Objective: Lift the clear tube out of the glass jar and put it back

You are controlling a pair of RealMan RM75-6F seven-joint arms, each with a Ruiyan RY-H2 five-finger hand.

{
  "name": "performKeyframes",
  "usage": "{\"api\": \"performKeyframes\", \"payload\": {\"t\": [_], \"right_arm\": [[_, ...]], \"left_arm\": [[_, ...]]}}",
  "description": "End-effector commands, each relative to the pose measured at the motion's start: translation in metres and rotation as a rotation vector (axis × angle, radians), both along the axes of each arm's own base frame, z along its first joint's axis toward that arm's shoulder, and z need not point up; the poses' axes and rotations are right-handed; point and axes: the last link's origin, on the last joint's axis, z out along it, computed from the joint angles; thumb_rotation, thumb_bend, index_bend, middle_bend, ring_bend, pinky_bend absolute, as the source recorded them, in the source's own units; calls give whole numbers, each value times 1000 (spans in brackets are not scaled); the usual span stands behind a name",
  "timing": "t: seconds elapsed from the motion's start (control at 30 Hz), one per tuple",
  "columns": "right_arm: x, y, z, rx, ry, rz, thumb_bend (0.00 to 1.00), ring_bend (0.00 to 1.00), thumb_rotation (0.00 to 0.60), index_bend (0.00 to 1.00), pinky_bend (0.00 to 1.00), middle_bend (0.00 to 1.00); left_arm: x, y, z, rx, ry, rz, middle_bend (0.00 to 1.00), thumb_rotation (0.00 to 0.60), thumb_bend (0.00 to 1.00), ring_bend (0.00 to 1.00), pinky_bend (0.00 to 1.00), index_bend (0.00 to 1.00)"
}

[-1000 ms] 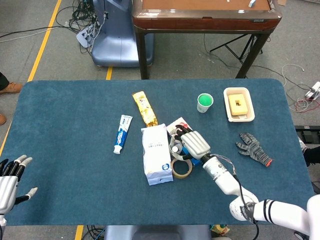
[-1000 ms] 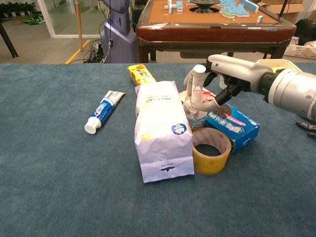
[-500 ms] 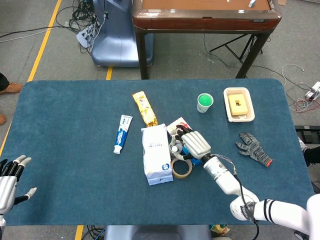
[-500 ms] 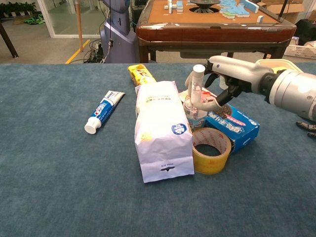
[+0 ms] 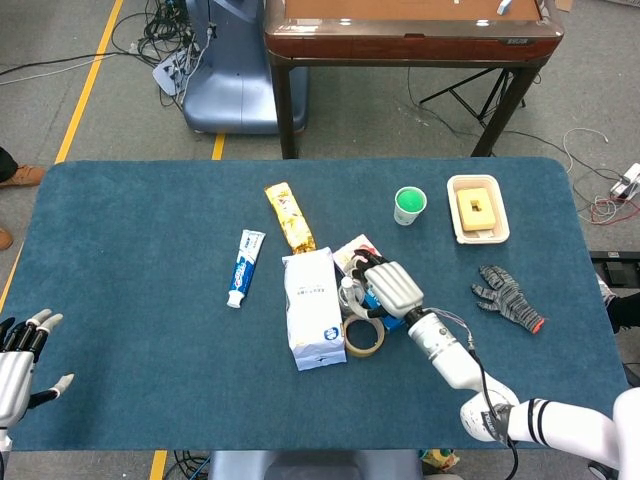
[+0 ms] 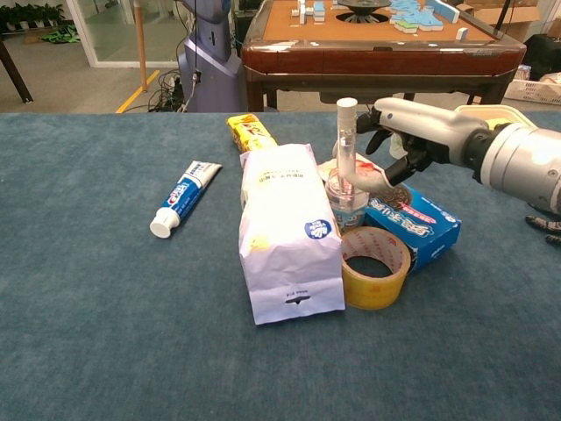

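The clear tube (image 6: 346, 145), white-capped, stands upright with its lower end inside the small glass jar (image 6: 347, 210). The jar sits between the white bag and the blue box. My right hand (image 6: 410, 132) reaches in from the right and pinches the tube just above the jar's mouth, thumb (image 6: 372, 180) in front, other fingers behind it. In the head view the right hand (image 5: 392, 287) covers most of the jar (image 5: 349, 297). My left hand (image 5: 17, 365) hangs at the table's near left edge, fingers apart, holding nothing.
A white bag (image 6: 287, 230) stands left of the jar, a yellow tape roll (image 6: 375, 267) in front, a blue box (image 6: 415, 224) under the right hand. A toothpaste tube (image 6: 181, 198), yellow packet (image 6: 250, 132), green cup (image 5: 409, 204), food tray (image 5: 477, 208) and glove (image 5: 508, 297) lie around.
The tube has risen in the jar and straightened to upright, its cap now higher than before. The right hand stayed at about the same height. The left hand barely moved.
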Motion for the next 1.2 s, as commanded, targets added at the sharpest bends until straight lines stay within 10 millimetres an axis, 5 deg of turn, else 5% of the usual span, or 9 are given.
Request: {"api": "performKeyframes", "payload": {"t": [0.03,0.23,0.7,1.03,1.2], "right_arm": [[0,0,1,-3,-5,-1,510,107,600,523,223,302],[1,-1,19,-33,-88,-15,524,136,600,537,223,315],[-14,6,109,-94,-339,-128,527,289,600,571,234,423],[-48,6,115,-280,-45,-91,538,372,600,586,305,500],[-46,9,106,-160,-232,-202,538,372,600,587,305,500]], "left_arm": [[-1,0,0,0,0,3,122,600,173,161,57,169],[-1,2,0,-1,0,1,122,600,173,161,57,169],[8,12,-7,-20,-8,-35,122,600,174,161,57,169],[14,15,-13,-33,-10,-49,123,600,173,161,57,169],[13,14,-14,-34,-10,-43,123,600,174,161,57,169]]}}
